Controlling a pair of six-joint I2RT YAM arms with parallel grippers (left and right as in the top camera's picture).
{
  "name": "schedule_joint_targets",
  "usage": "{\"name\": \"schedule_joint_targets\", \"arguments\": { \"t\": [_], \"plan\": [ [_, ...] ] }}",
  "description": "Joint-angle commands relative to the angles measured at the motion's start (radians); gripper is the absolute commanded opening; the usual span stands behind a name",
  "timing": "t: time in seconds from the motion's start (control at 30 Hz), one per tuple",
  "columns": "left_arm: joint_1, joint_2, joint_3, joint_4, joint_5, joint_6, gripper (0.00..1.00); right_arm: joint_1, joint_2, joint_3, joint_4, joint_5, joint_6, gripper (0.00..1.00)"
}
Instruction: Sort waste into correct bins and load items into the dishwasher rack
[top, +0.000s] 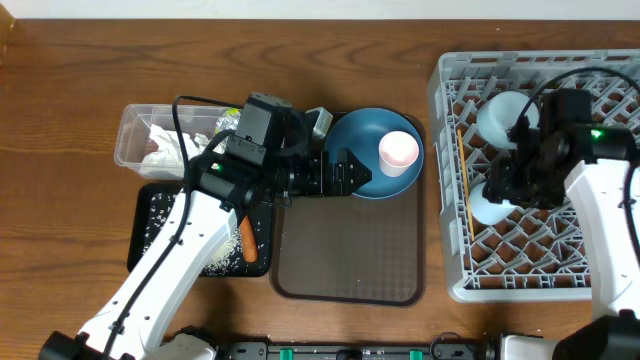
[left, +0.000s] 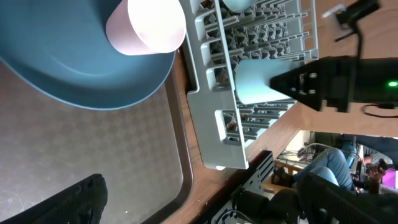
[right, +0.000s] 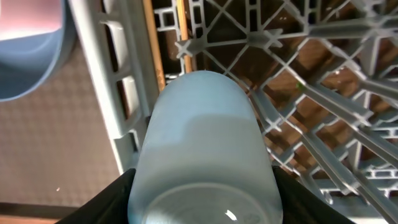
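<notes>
On the wooden desk (top: 80, 60), right fingers (right: 106, 205) hold the light blue cup (right: 202, 124) in the dishwasher rack (top: 540, 62), near its left wall. I judge this to be the loading step; next it should be lowered between the pegs and released. Left fingers (left: 68, 202) stand wide beside the dark blue plate (top: 350, 135).

I had the wooden table (top: 300, 60) under the overhead camera, its brown grain running side to side. A flat brown serving tray (top: 350, 255) lay on it near the middle, rounded at the corners, with a raised rim and a finely patterned floor. Past the table's edge, the left wrist view showed someone in blue jeans (left: 333, 163), blurred.
</notes>
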Motion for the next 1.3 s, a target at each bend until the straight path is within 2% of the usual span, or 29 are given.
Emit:
{"name": "schedule_joint_targets", "arguments": {
  "t": [0.0,0.13,0.17,0.27,0.3,0.4,0.57,0.73,1.0,1.27],
  "plan": [
    [0.002,-0.001,-0.006,-0.003,-0.002,0.017,1.0,0.003,0.005,-0.043,0.037,0.005,-0.008,0.15],
    [0.002,-0.001,-0.006,-0.003,-0.002,0.017,1.0,0.003,0.004,-0.048,0.055,0.005,-0.008,0.16],
    [0.002,-0.001,-0.006,-0.003,-0.002,0.017,1.0,0.003,0.004,-0.048,0.055,0.005,-0.008,0.19],
    [0.002,-0.001,-0.006,-0.003,-0.002,0.017,1.0,0.003,0.004,-0.048,0.05,0.005,-0.008,0.39],
    [0.002,-0.001,-0.006,-0.003,-0.002,0.017,1.0,0.003,0.004,-0.048,0.047,0.005,-0.008,0.49],
    [0.002,-0.001,-0.006,-0.003,-0.002,0.017,1.0,0.003,0.004,-0.048,0.036,0.005,-0.008,0.63],
    [0.002,-0.001,-0.006,-0.003,-0.002,0.017,1.0,0.003,0.004,-0.048,0.024,0.005,-0.008,0.78],
    [0.002,-0.001,-0.006,-0.003,-0.002,0.017,1.0,0.003,0.004,-0.048,0.024,0.005,-0.008,0.8],
    [0.002,-0.001,-0.006,-0.003,-0.002,0.017,1.0,0.003,0.004,0.02,-0.015,-0.01,-0.008,0.72],
    [0.002,-0.001,-0.006,-0.003,-0.002,0.017,1.0,0.003,-0.008,0.105,-0.056,-0.01,-0.008,0.74]
  ]
}}
